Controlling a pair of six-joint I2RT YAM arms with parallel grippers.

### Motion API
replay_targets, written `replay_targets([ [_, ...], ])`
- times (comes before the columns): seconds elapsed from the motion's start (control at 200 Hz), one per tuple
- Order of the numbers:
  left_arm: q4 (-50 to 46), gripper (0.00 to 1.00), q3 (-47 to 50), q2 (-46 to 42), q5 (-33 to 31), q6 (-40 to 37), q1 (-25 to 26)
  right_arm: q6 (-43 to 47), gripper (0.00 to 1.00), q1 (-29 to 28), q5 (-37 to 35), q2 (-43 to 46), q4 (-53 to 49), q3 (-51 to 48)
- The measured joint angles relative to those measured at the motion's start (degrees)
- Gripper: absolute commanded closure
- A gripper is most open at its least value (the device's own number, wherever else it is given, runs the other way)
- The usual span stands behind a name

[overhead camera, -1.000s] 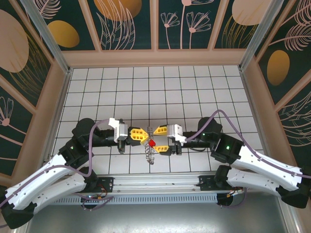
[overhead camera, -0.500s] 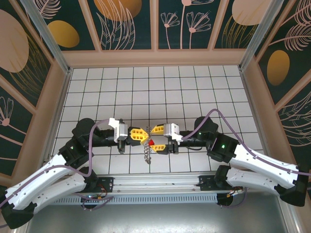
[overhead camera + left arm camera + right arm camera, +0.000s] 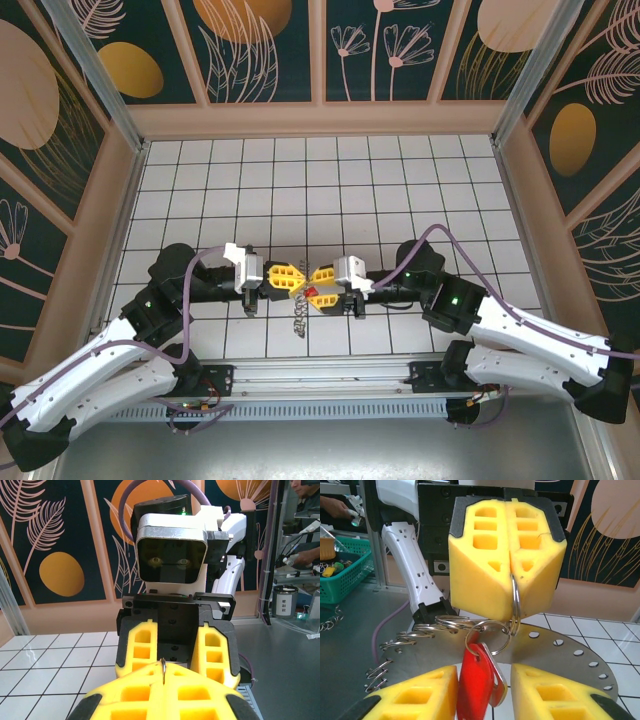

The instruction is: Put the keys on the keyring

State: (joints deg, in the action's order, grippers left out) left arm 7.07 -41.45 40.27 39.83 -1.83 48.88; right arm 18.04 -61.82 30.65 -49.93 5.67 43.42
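Right wrist view, and closest in, the right gripper (image 3: pixel 484 674) has its yellow fingers standing apart on either side of the red key (image 3: pixel 476 682). One finger touches the red head and there is a sliver of gap at the other, so no firm squeeze shows. The key hangs edge-on from a small ring, and that ring links into the keyring (image 3: pixel 447 622), a bunch of silver loops trailing off to the left. Just behind, the left gripper (image 3: pixel 509 570) faces the camera, its fingers pressed together and clamped on one upright loop of the keyring. Below and behind sits a perforated grey plate (image 3: pixel 570 662), and far off to the left there's a green basket (image 3: pixel 342 575).

Left wrist view shows the same pinch from the other side. A thin wire loop pokes up out of the shut yellow seam, and the right gripper's fingers are parted beyond it.

From the top camera, the two grippers meet tip to tip over the near middle of the white tiled table (image 3: pixel 400 180). The red key sits at the junction, and a strand of the keyring dangles on the near side.
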Motion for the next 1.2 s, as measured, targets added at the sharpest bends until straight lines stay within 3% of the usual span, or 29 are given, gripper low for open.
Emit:
replay_targets([
  [0.145,0.0,1.00,0.0,0.0,0.0,0.0,0.0,-0.1,0.76,0.0,0.3,0.0,0.0,0.0],
  [0.32,0.0,1.00,0.0,0.0,-0.1,0.0,0.0,-0.1,0.78,0.0,0.3,0.0,0.2,-0.1],
  [0.556,-0.4,1.00,0.0,0.0,-1.2,0.0,0.0,-0.1,1.00,0.0,0.1,0.0,0.6,-0.1],
  [0.851,-1.4,1.00,0.0,0.0,-3.4,-0.2,0.0,0.2,1.00,0.7,-5.9,2.2,0.2,-0.2],
  [1.136,-3.1,1.00,0.4,-0.2,-10.0,-0.8,0.0,2.5,1.00,0.7,-14.6,1.7,-3.8,0.7],
  [1.201,-3.4,0.93,1.0,-0.2,-12.1,-0.9,0.0,2.6,1.00,0.7,-16.7,1.1,-4.8,1.3],
])
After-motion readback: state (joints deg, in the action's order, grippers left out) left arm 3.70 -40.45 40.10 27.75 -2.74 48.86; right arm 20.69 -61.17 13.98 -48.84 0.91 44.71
